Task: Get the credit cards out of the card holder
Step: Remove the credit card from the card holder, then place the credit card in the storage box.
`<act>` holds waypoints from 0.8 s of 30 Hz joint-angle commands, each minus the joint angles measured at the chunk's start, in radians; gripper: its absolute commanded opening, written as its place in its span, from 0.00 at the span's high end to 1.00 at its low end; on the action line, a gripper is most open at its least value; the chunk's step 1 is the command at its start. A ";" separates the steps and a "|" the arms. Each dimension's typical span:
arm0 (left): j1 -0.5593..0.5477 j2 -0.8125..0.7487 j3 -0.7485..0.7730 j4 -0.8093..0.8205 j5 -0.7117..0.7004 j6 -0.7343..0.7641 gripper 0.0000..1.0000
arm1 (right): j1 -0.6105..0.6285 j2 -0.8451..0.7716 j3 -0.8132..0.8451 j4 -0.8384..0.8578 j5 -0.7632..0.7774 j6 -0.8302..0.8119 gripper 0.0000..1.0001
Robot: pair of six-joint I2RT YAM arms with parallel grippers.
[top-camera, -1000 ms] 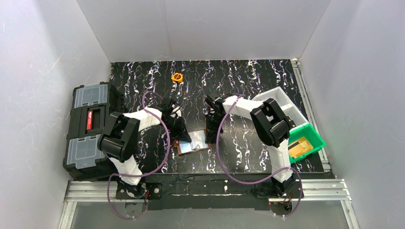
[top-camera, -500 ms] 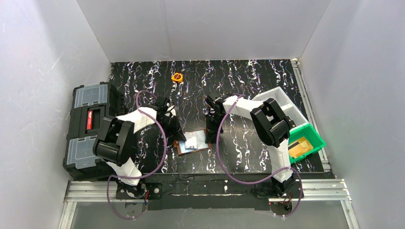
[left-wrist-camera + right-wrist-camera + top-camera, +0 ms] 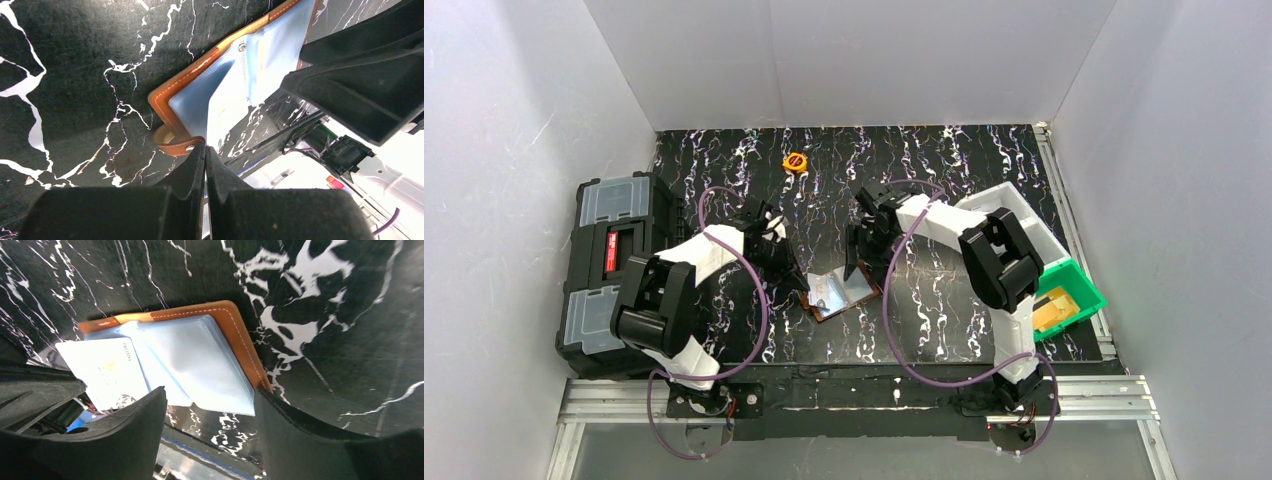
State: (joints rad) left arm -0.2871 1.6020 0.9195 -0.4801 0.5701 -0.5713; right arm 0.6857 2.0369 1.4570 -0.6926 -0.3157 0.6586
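The brown leather card holder (image 3: 854, 296) lies open on the black marbled table, its pale blue-grey pockets (image 3: 200, 360) facing up. A pale credit card (image 3: 102, 371) with a gold mark sticks out of the left leaf and shows again as a card (image 3: 224, 111) in the left wrist view. My left gripper (image 3: 205, 148) is shut, with its tips pinching the edge of the pale card. My right gripper (image 3: 210, 402) is open just above the right leaf, with nothing between its fingers.
A green bin (image 3: 1079, 280) at the right holds an orange-tan card (image 3: 1052, 308). Behind it stands a white bin (image 3: 1014, 212). A black toolbox (image 3: 609, 270) with grey lids sits at the left edge. A small round orange object (image 3: 795, 160) lies at the back.
My right gripper has opened and drawn back a little. The card holder has turned and slid slightly right. The left gripper stayed shut and rose a little.
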 commanded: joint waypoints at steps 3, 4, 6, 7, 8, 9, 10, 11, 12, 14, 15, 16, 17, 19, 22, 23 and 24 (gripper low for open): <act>0.023 -0.073 0.032 -0.015 0.063 -0.004 1.00 | -0.037 -0.116 -0.014 0.118 -0.027 -0.020 0.15; 0.026 -0.077 0.032 -0.008 0.074 -0.012 1.00 | -0.041 -0.132 -0.032 0.151 -0.063 -0.013 0.12; 0.033 -0.094 0.025 0.020 0.105 -0.041 1.00 | -0.051 -0.168 -0.076 0.219 -0.119 0.011 0.05; 0.035 -0.100 0.022 0.037 0.117 -0.055 1.00 | -0.055 -0.183 -0.099 0.257 -0.146 0.022 0.03; 0.036 -0.105 0.018 0.054 0.129 -0.071 1.00 | -0.060 -0.197 -0.122 0.292 -0.169 0.033 0.02; 0.038 -0.113 0.015 0.072 0.142 -0.089 1.00 | -0.063 -0.208 -0.142 0.323 -0.190 0.041 0.02; 0.040 -0.119 0.011 0.097 0.155 -0.108 1.00 | -0.068 -0.219 -0.158 0.350 -0.210 0.048 0.02; 0.041 -0.128 0.005 0.124 0.166 -0.130 1.00 | -0.070 -0.226 -0.173 0.375 -0.240 0.056 0.02; 0.043 -0.137 0.001 0.147 0.177 -0.151 1.00 | -0.074 -0.233 -0.184 0.396 -0.261 0.067 0.01; 0.044 -0.147 -0.004 0.193 0.197 -0.189 1.00 | -0.085 -0.251 -0.233 0.464 -0.296 0.103 0.02; 0.045 -0.150 -0.005 0.215 0.204 -0.207 1.00 | -0.094 -0.262 -0.259 0.509 -0.318 0.131 0.02; 0.046 -0.151 -0.007 0.234 0.211 -0.228 1.00 | -0.101 -0.270 -0.291 0.565 -0.342 0.165 0.02; 0.045 -0.155 -0.010 0.261 0.223 -0.248 1.00 | -0.111 -0.278 -0.319 0.624 -0.370 0.201 0.02; 0.047 -0.161 -0.033 0.357 0.246 -0.316 1.00 | -0.125 -0.288 -0.372 0.768 -0.417 0.278 0.02; 0.048 -0.167 -0.063 0.486 0.275 -0.416 1.00 | -0.141 -0.299 -0.427 0.909 -0.454 0.378 0.02; 0.047 -0.167 -0.068 0.522 0.280 -0.439 1.00 | -0.146 -0.303 -0.444 0.950 -0.461 0.412 0.02; 0.047 -0.165 -0.069 0.537 0.283 -0.455 1.00 | -0.150 -0.307 -0.460 1.000 -0.471 0.447 0.04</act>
State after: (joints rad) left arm -0.2455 1.4792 0.8761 -0.1047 0.7834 -0.8928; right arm 0.5545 1.7847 1.0378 0.0128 -0.6895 0.9352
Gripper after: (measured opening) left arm 0.008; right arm 0.980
